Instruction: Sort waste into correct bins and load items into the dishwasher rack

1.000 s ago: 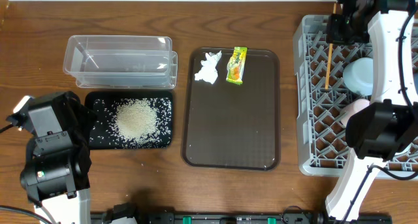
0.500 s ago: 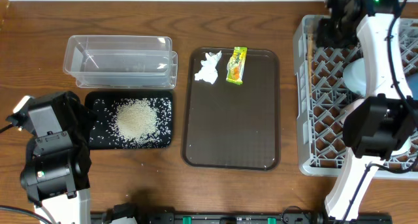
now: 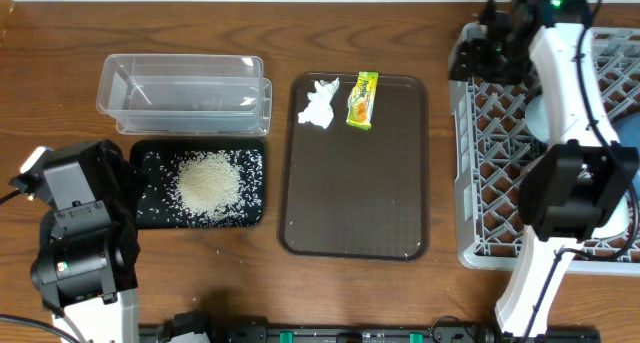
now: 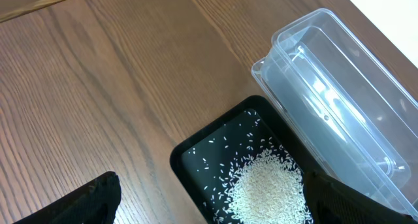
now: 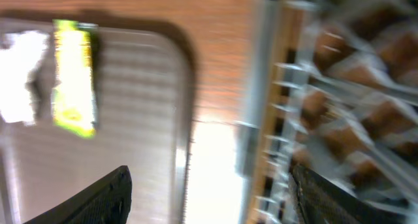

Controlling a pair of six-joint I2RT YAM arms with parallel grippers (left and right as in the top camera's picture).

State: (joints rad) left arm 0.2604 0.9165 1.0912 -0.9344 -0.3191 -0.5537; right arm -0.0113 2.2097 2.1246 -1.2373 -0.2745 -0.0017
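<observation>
Standing at the table, one counts the following.

1. Rice (image 3: pixel 208 183): a white heap on the black tray (image 3: pixel 140 219), with loose grains scattered round it.
2. Clear tub (image 3: pixel 112 95): just behind the black tray, its long side along the tray's far edge; nothing can be made out inside.
3. Tissue (image 3: pixel 319 103): crumpled, at the far end of the brown tray (image 3: pixel 355 183).
4. Snack wrapper (image 3: pixel 362 99): yellow-green, lying just to the right of the tissue on the same tray.
5. Dishwasher rack (image 3: pixel 490 163): grey lattice crate on the right side of the table (image 3: pixel 60 93). A pale bowl (image 3: pixel 538 113) sits in it, partly hidden by the right arm.
6. Left gripper (image 4: pixel 215 201): low at the near left, beside the left end of the black tray. Its fingers stand wide apart with nothing between them.
7. Right gripper (image 5: pixel 209 198): poised over the far left corner of the rack. The wrist view is blurred, but it shows both fingers (image 5: pixel 108 198) spread wide and empty, with the rack's edge and the brown tray below.
</observation>
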